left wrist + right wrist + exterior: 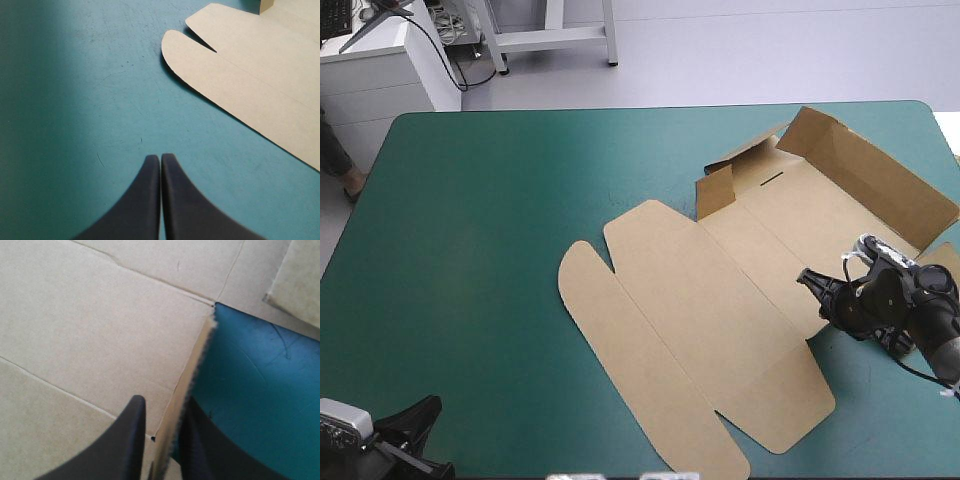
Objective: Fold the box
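The brown box point(720, 300) lies on the teal-green cover point(470, 250), and most of the bare cover is to the left of the box. Its long panels with the rounded flap point(582, 275) lie flat. At its far end some walls point(875, 170) stand up. The right gripper point(812, 283) is at the right edge of the box, and its black fingers point(131, 440) are closing on a thin raised edge of board point(187, 390). The left gripper point(160, 159) is well apart from the box, nearer than the rounded flap, over bare cover. Its fingers are pressed together and grasp nothing.
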### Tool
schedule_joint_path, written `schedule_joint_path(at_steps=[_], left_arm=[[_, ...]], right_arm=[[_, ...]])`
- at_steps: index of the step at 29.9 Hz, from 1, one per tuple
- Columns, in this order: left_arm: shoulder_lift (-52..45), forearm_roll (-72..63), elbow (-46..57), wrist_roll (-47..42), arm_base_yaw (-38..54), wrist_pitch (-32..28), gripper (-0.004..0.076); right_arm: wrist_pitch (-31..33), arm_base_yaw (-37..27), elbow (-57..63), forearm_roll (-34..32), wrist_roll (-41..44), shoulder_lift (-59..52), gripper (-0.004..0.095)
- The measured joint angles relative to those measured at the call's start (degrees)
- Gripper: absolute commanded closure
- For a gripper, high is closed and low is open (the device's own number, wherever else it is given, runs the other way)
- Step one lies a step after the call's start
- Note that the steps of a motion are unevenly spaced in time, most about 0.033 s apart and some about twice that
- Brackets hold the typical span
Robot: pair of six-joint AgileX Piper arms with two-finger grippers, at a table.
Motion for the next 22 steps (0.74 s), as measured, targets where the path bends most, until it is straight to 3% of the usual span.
schedule_joint_path(at_steps=[8,16,22], left_arm=[[0.00,0.00,0.00,0.00,0.00,0.00,0.0732],[0.00,0.00,0.00,0.00,0.00,0.00,0.0732],[0.00,0.00,0.00,0.00,0.00,0.00,0.0732]], right_arm=[[0.91,0.00,-0.04,-3.78,-3.54,0.14,0.0921],[2.30,0.00,-9.27,-3.78,-20.54,8.90,0.0921],[8.43,0.00,-26.96,-3.78,-34.76,22.99,0.0921]])
